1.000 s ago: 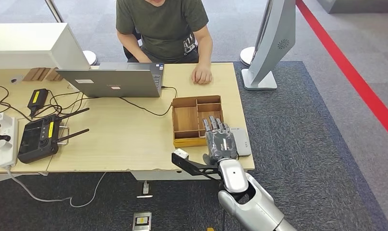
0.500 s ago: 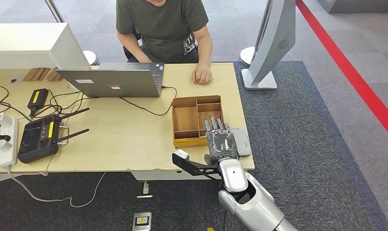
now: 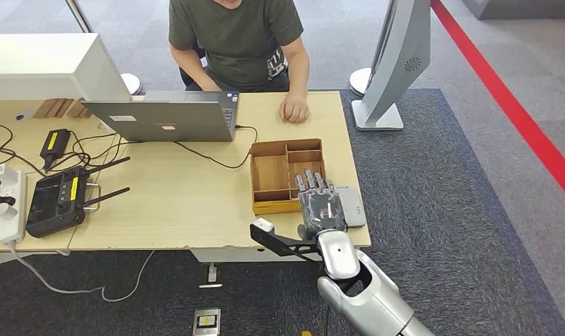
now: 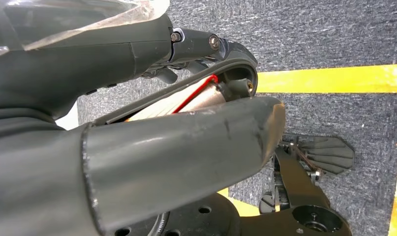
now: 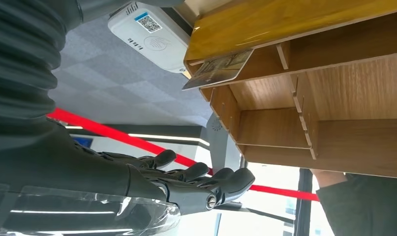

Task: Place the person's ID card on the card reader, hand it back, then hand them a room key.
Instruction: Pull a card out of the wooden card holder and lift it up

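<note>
Little has shifted over the last second: the right hand (image 3: 321, 203) stays poised above the near right corner of the table (image 3: 188, 203), not having moved.

One card (image 5: 218, 70) lies in the wooden tray (image 3: 269, 175), its edge poking out of a compartment on the side nearest the white card reader (image 3: 352, 205). Whether it is the ID card or a room key cannot be told. The reader's face, as far as it is seen, carries no card, and the right hand hangs over the gap between tray and reader with fingers extended, apart and grasping nothing. The left hand (image 4: 137, 142) hangs low over the carpet; it is open.

Judging by this, the task looks early: no card on the reader, nothing being handed over, so reading, returning and key handover all seem left.

Counted: one card visible, one reader, one tray with several compartments, one person (image 3: 234, 38) seated across the table, one laptop (image 3: 164, 119).
</note>
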